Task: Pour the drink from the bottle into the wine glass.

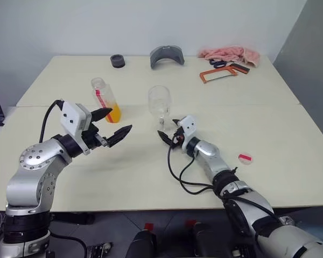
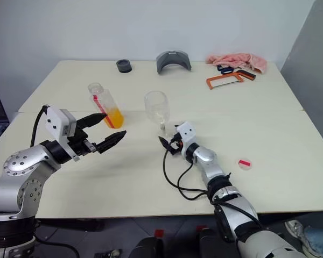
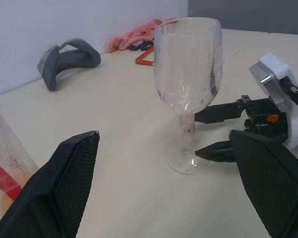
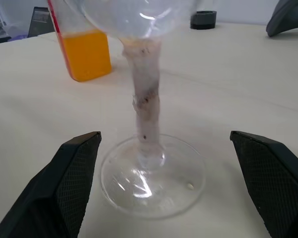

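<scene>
While both grippers stand open and empty, the wine glass point(image 1: 160, 106) rests upright mid-table with no drink in it, and the bottle point(image 1: 106, 100) stands uncapped just to its left, the drink point(image 1: 114, 114) low inside. Its small cap point(image 1: 245, 158) lies well apart on the right. The right gripper point(image 1: 169, 129) brackets the glass foot without touching it; the left gripper point(image 1: 112, 124) hovers near the bottle. Pouring appears not yet begun; next, the bottle must be grasped. Open table point(image 1: 151, 172) surrounds both, edges far off.

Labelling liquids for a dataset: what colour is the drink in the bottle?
Translucent orange-yellow; the drink fills the lower part of the bottle, clearest in the right wrist view.
</scene>
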Available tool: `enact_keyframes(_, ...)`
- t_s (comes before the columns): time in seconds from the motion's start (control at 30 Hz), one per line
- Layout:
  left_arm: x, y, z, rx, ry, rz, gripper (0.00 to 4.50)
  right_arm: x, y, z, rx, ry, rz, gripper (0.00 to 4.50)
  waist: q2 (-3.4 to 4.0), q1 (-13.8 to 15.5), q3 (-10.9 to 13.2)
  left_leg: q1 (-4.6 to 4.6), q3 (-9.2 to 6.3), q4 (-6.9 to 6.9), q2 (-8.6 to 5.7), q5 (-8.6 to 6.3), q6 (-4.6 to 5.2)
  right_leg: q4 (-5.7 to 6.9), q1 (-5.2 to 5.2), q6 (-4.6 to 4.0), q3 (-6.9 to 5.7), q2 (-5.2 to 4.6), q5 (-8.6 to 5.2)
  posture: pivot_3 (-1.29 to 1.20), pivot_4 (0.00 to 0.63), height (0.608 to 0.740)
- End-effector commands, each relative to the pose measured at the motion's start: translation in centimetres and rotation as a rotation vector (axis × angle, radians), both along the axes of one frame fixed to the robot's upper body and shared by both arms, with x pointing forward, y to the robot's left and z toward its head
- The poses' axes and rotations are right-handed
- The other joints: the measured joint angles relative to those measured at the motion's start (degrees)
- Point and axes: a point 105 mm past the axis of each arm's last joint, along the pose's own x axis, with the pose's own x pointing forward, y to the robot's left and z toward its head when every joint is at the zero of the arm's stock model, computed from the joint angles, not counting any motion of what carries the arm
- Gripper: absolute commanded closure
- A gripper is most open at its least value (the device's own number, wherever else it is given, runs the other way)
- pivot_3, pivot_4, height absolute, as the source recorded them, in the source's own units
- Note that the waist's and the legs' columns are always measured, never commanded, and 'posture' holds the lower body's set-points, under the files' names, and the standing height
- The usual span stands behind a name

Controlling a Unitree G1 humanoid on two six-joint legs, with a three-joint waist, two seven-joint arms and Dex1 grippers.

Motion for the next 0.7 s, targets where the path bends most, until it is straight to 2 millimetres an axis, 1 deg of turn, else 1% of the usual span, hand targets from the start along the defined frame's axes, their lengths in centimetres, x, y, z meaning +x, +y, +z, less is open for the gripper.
enact_keyframes(0.03,-0.6,-0.1,0.7,-0.017,-0.040,0.008,0.00,-0.6,-0.9,1.1,-0.022,-0.071,0.031,0.06,0.00,-0.02,0.00,0.00,0.01,0.00,0.00,0.00,0.00,0.00,0.00,0.00,0.01,0.00,0.00,0.00,0.150,0.740)
enact_keyframes(0.13,-0.6,0.4,-0.7,-0.024,-0.003,0.046,0.00,-1.9,-2.5,0.9,-0.060,-0.076,0.069,0.06,0.00,0.05,0.00,-0.01,0.00,-0.01,0.01,0.00,0.00,0.00,0.00,0.00,0.01,0.00,0.00,0.00,0.150,0.740)
enact_keyframes(0.2,-0.6,1.0,-1.7,-0.026,0.021,0.082,0.00,-3.8,-2.8,1.1,-0.077,-0.083,0.158,0.06,0.00,0.14,0.00,-0.01,0.00,0.00,0.01,-0.01,0.01,-0.01,0.00,0.00,0.01,-0.01,0.00,0.00,0.150,0.740)
enact_keyframes(0.23,-0.4,1.3,-2.3,-0.026,0.030,0.108,0.00,-4.9,-3.0,1.6,-0.079,-0.093,0.198,0.06,0.00,0.24,0.00,-0.02,0.00,0.00,0.01,-0.01,0.01,-0.01,0.00,0.00,0.01,-0.02,0.00,0.00,0.150,0.740)
enact_keyframes(0.33,0.1,2.4,-3.5,-0.023,0.041,0.190,0.00,-7.4,-3.6,2.8,-0.077,-0.098,0.272,0.06,0.00,0.50,0.00,-0.02,0.00,0.01,0.05,-0.01,0.02,-0.02,0.00,0.01,0.01,-0.02,-0.01,0.00,0.150,0.740)
enact_keyframes(0.4,0.8,3.7,-4.6,-0.032,0.041,0.292,0.00,-9.6,-4.0,3.9,-0.105,-0.099,0.348,0.06,0.02,0.85,0.01,-0.01,-0.01,0.02,0.04,-0.01,0.02,-0.01,0.01,0.02,-0.01,0.01,-0.01,0.00,0.150,0.740)
enact_keyframes(0.47,1.6,4.7,-5.3,-0.028,0.023,0.387,0.00,-11.2,-3.9,5.0,-0.128,-0.104,0.394,0.06,0.00,1.14,0.00,0.00,-0.02,0.04,0.03,-0.01,0.02,-0.04,0.05,0.02,-0.02,0.00,-0.01,0.00,0.150,0.740)
enact_keyframes(0.57,2.6,5.6,-5.6,-0.038,0.001,0.465,0.00,-12.5,-3.5,6.4,-0.125,-0.103,0.425,0.06,-0.07,1.54,-0.01,-0.01,-0.05,0.06,0.01,-0.01,0.02,-0.06,0.05,0.02,-0.05,0.01,-0.01,0.00,0.150,0.740)
enact_keyframes(0.7,4.1,6.5,-5.6,-0.067,-0.008,0.516,0.00,-13.3,-2.8,7.3,-0.133,-0.094,0.448,0.06,-0.11,2.17,-0.03,-0.06,-0.16,0.10,-0.02,-0.01,0.01,-0.06,0.07,0.02,-0.15,-0.01,-0.01,0.00,0.150,0.740)
